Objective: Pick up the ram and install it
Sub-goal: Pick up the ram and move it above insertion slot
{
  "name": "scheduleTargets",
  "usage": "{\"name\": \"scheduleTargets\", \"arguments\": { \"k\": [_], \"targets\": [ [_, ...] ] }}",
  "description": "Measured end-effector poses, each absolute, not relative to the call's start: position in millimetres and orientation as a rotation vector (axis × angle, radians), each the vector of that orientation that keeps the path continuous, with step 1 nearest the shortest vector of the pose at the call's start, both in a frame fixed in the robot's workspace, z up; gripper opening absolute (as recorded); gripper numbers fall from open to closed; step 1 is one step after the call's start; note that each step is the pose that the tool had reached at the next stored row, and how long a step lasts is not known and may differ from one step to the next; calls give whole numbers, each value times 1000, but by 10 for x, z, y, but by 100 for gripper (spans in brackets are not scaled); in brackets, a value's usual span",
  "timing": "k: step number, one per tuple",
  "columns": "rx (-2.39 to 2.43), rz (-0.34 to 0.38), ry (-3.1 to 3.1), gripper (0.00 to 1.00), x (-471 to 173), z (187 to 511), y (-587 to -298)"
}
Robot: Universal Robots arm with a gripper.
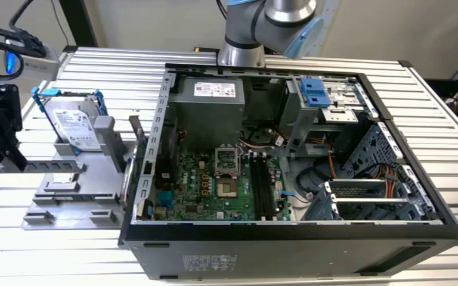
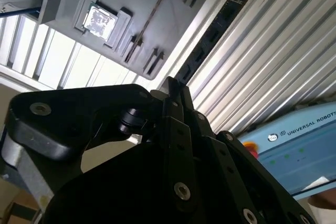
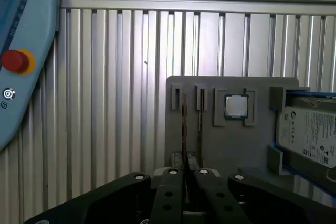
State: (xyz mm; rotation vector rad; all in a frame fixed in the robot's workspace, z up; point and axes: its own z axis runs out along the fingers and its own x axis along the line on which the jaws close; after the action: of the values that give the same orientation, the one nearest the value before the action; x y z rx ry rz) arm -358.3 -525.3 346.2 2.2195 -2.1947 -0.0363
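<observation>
The ram [image 2: 210, 35] is a long dark stick with a row of black chips. In the second wrist view it reaches out from my fingertips over the ribbed table. In the first wrist view the ram [image 3: 184, 124] shows edge-on as a thin line over the grey fixture [image 3: 231, 150]. My gripper [image 2: 172, 85] [image 3: 186, 158] is shut on one end of it. In the exterior view the gripper [image 1: 10, 156] hangs at the far left, beside the fixture [image 1: 70, 196]. The open computer case [image 1: 420, 205] lies at the exterior view's right, its black memory slots [image 1: 262, 187] on the green board.
A silver hard drive [image 1: 74, 122] in a blue bracket stands on the fixture. A small square processor chip [image 3: 236, 106] sits in its pocket. A pale blue pendant [image 3: 21, 51] with a red button lies on the ribbed table.
</observation>
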Motion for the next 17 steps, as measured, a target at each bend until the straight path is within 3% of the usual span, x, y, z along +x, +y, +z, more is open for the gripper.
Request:
{"name": "scheduleTargets", "arguments": {
  "k": [17],
  "targets": [
    [2215,-36,-2200,0,-3583,3816,-5253]
  ]
}}
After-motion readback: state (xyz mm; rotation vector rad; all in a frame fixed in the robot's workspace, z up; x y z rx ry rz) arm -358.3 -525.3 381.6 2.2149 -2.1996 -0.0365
